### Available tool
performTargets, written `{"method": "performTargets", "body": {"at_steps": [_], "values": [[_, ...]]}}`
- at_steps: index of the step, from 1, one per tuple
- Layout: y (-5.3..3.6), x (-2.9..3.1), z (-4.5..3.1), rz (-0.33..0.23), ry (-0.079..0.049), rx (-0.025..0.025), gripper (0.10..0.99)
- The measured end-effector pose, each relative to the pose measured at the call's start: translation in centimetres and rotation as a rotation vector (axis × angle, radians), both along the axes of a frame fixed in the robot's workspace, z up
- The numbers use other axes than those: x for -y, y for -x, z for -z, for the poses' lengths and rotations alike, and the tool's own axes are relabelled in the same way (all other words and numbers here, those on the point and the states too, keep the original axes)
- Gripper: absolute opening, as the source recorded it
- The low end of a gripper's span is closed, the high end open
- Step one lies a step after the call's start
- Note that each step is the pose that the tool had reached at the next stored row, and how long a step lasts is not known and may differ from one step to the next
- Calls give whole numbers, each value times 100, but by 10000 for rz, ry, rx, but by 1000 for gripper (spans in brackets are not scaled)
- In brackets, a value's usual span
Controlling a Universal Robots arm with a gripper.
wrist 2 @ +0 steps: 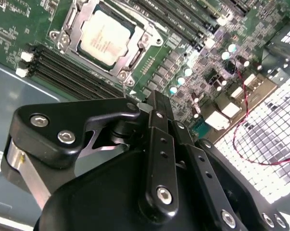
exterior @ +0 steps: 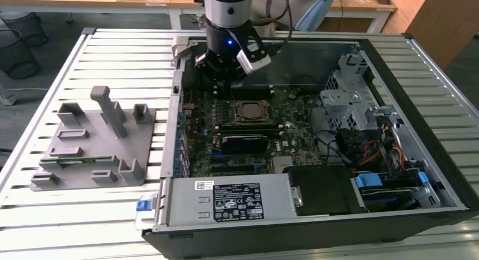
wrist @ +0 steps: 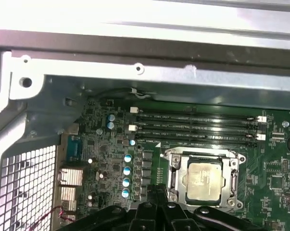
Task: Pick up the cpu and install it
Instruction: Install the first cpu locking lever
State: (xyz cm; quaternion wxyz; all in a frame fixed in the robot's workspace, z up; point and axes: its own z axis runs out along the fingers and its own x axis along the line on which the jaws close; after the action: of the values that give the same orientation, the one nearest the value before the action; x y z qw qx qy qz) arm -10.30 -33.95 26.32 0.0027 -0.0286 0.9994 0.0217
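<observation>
A small flat cpu (wrist 2: 105, 36) with a shiny metal top is seen seated in the socket (wrist 2: 77, 45) on the motherboard (wrist: 111, 144), just ahead of and below the gripper (wrist 2: 157, 103). It is judged light, stiff, slick on top and fragile underneath, best held by opposite edges. The arm (exterior: 226, 13) is held upright over the open case (exterior: 419, 131), gripper pointed down. The fingers are pressed together on nothing.
</observation>
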Motion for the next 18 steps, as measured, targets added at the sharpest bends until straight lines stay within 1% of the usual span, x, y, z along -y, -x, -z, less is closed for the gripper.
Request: {"method": "performTargets", "body": {"at_steps": [6, 11, 18], "values": [[21, -91, 4, -1, 0, -1, 106], [53, -129, 18, 12, 0, 0, 106], [55, -220, 33, 19, 0, 0, 106]]}}
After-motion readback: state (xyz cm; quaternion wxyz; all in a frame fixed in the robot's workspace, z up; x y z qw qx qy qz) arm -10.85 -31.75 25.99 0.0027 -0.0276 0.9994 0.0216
